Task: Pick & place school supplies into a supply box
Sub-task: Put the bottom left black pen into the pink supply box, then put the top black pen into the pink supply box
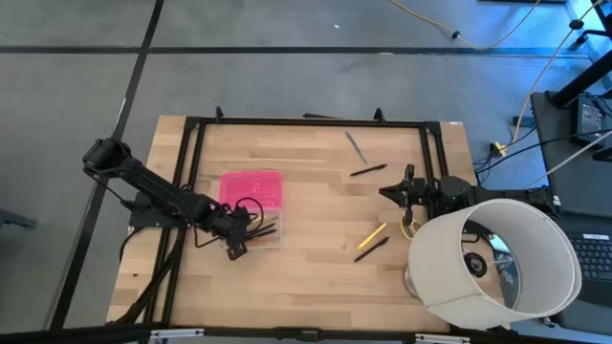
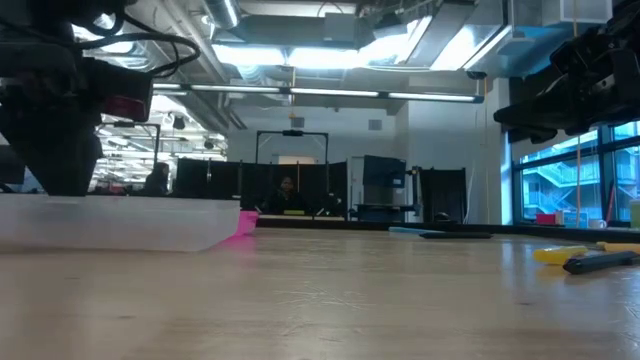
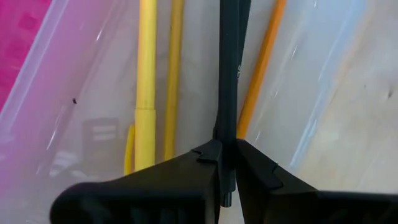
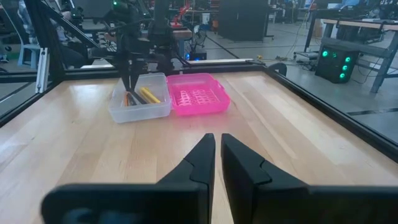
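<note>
A: We log the left gripper (image 3: pixel 227 163) over the supply box (image 1: pixel 260 227), jaws clamped on a black pen (image 3: pixel 228 74) standing in the clear tray beside yellow and orange pencils (image 3: pixel 147 81). The box sits at nine o'clock from the desk (image 1: pixel 316 268) centre.

B: We note the right gripper (image 4: pixel 217 155) at three o'clock, jaws together and holding nothing; loose pens (image 1: pixel 372 235) lie near it.

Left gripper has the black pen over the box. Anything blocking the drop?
Nothing visible. The left gripper is shut on the black pen above the open clear box. The pink lid lies flipped aside. Yellow and orange pens already lie in the tray, with room beside them.
</note>
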{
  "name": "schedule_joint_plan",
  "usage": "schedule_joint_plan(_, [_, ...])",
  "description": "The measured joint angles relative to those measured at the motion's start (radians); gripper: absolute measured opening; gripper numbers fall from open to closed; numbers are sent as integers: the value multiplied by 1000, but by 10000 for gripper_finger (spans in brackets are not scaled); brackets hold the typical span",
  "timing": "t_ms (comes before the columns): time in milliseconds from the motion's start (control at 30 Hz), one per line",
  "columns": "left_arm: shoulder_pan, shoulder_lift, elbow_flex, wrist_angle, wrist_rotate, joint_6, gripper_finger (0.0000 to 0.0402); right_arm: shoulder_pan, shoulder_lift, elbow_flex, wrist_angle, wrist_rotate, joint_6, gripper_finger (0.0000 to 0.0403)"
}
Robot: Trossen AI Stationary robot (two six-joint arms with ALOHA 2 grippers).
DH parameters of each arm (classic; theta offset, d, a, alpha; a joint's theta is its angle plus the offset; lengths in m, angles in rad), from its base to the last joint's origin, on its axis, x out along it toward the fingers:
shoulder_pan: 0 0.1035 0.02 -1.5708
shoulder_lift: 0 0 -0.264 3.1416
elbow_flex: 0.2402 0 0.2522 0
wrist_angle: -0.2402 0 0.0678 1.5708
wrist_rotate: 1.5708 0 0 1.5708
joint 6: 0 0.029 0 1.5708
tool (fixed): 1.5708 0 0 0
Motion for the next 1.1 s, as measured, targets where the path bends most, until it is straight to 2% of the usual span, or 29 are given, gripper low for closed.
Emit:
schedule_joint_plan(433, [64,0,3,-50,86,-9,82,0,0,0,0,0,0,34])
schedule_joint_plan(667, [141,1,104,-47,220,94,97,0,0,0,0,0,9,34])
schedule_joint_plan(833, [187,1,187,-1,146,159,96,0,0,0,2,0,208,34])
schedule_joint_plan(967, [225,1,225,123,67,206,93,0,0,0,5,-1,389,34])
schedule_joint_plan(1100, [264,1,251,258,56,218,91,-2,0,0,25,6,466,34])
